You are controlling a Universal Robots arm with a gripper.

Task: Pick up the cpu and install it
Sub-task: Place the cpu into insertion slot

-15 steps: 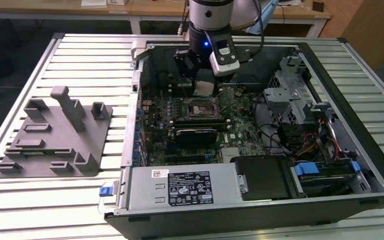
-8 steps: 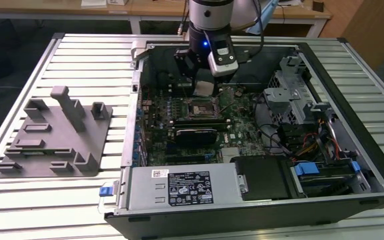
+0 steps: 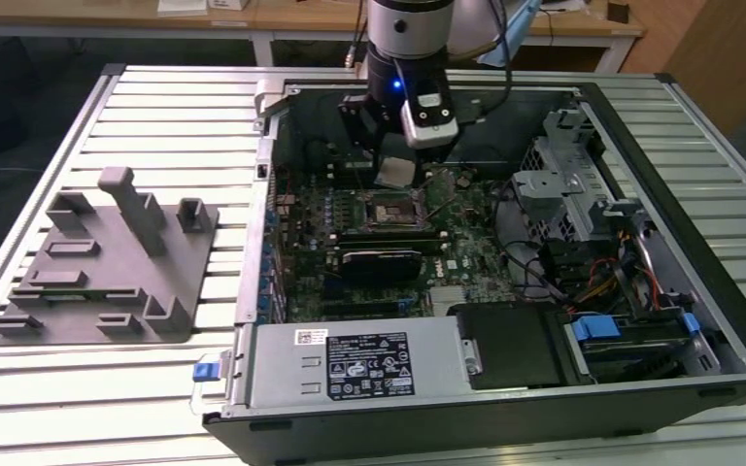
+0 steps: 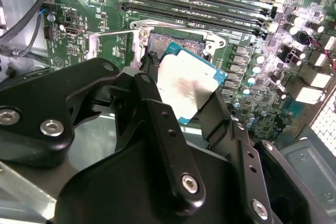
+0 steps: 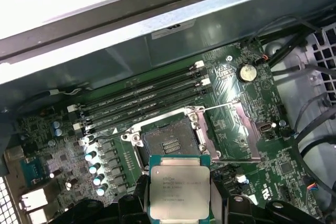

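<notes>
The cpu [image 5: 179, 187], a flat square chip with a silvery top and a blue-green rim, is held between my gripper's [image 5: 179, 203] black fingers [image 4: 157, 119]. In the exterior view the cpu [image 3: 395, 173] hangs inside the open computer case, a little above the motherboard and just behind the square socket [image 3: 390, 210]. The socket [image 5: 170, 142] lies open with its metal frame swung aside. In the second wrist view the cpu [image 4: 188, 83] is tilted in front of the socket [image 4: 173, 43]. The gripper [image 3: 395, 167] is shut on the chip.
The open case [image 3: 684, 320] has a power supply [image 3: 360, 364] at the front and drive cages with cables [image 3: 581, 214] at the exterior view's right. Memory slots [image 5: 142, 95] run beside the socket. A grey fixture [image 3: 108, 262] stands on the slatted table at the exterior view's left.
</notes>
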